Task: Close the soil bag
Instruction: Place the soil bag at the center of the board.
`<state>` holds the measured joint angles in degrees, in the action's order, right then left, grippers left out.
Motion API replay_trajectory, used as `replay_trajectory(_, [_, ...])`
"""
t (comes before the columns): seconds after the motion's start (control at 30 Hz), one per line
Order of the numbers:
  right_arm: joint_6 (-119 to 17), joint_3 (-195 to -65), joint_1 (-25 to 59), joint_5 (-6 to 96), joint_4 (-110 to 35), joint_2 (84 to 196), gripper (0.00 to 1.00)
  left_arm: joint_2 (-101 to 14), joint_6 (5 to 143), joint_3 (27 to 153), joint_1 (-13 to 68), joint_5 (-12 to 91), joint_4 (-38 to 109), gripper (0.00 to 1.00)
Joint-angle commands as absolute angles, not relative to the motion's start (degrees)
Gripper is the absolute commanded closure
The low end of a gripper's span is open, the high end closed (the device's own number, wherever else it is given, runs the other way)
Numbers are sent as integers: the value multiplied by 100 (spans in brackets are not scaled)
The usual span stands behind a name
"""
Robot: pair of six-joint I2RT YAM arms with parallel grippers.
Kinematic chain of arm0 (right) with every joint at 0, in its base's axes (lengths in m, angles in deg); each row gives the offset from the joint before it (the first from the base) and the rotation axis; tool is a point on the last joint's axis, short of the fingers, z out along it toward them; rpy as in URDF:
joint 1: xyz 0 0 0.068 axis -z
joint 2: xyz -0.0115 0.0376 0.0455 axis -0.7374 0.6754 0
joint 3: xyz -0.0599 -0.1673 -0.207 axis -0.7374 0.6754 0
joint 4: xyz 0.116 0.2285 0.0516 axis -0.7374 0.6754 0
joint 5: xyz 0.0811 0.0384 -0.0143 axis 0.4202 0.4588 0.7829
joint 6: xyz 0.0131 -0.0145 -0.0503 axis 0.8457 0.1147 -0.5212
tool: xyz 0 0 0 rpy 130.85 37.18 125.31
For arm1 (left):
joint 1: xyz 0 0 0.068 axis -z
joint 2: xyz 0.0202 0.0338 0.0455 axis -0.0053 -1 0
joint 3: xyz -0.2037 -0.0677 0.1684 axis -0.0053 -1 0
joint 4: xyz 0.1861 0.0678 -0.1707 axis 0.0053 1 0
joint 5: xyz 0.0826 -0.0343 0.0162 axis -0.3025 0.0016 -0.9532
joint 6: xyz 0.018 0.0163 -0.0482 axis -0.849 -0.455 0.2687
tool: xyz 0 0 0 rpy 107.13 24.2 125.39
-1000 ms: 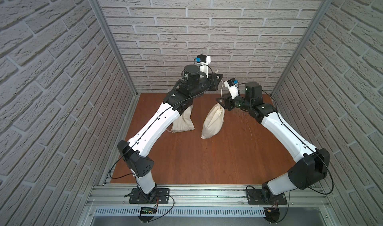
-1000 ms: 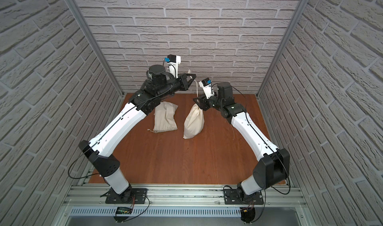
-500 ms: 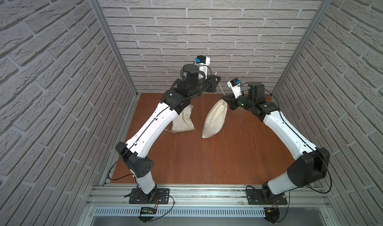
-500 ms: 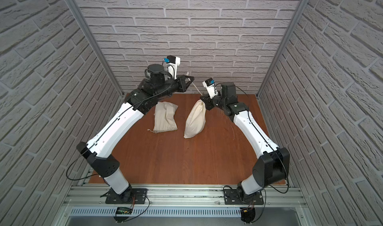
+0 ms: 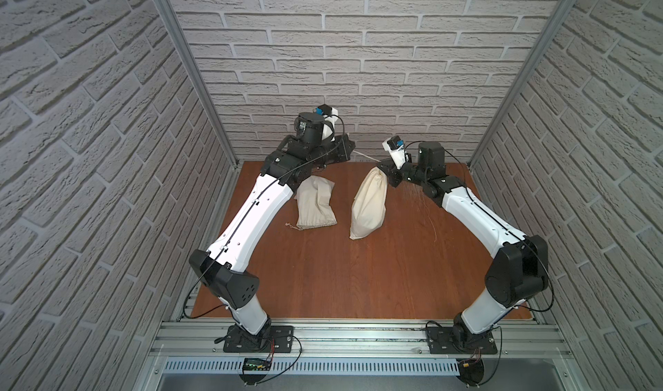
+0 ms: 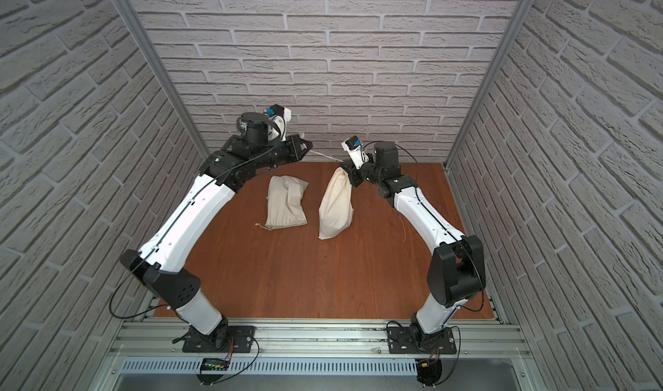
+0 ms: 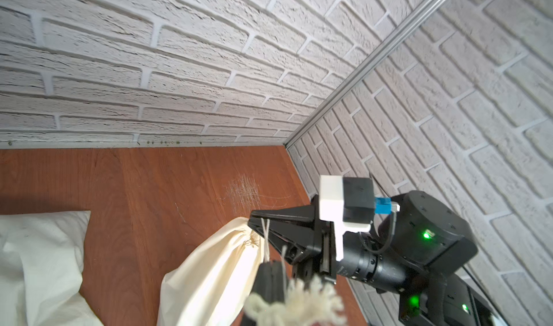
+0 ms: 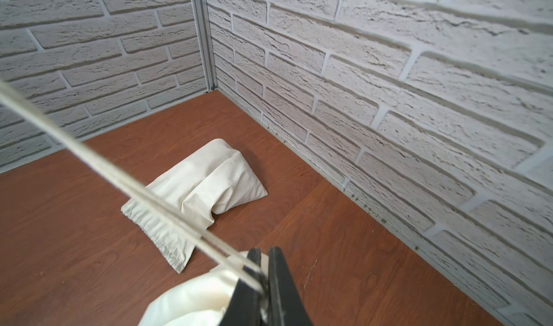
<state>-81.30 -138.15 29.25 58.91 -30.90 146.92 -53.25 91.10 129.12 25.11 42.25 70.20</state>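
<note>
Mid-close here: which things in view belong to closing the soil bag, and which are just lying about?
In the job: soil bag; its drawstring; left gripper, shut on the drawstring; right gripper, shut at the bag's neck.
Lying about: second cloth bag, flat on the table, apart from both grippers.

light: bright, even, diffuse | shadows: soft, faint | blur: near cord (image 8: 107, 167) and tassel (image 7: 299, 303) | edges: bowed
</note>
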Motion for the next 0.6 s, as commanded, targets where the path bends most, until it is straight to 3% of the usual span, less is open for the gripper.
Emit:
replay_trajectory(0.0, [-7907, -13915, 3999, 2720, -820, 15007, 90, -3224, 9516, 13063, 1718, 4083, 4621, 100])
replay_trajectory(0.17, [-7802, -14612, 4339, 1976, -180, 14658, 89, -2969, 9802, 12600, 1257, 4138, 4443, 100])
replay_trajectory(0.33, [-7393, -14128, 4371, 2035, -147, 14062, 91, -2885, 9978, 11501, 1308, 4251, 4143, 100])
replay_trajectory(0.57, [-5929, -11873, 4442, 2190, -978, 13152, 97, -3294, 9423, 9685, 2949, 3728, 3928, 100])
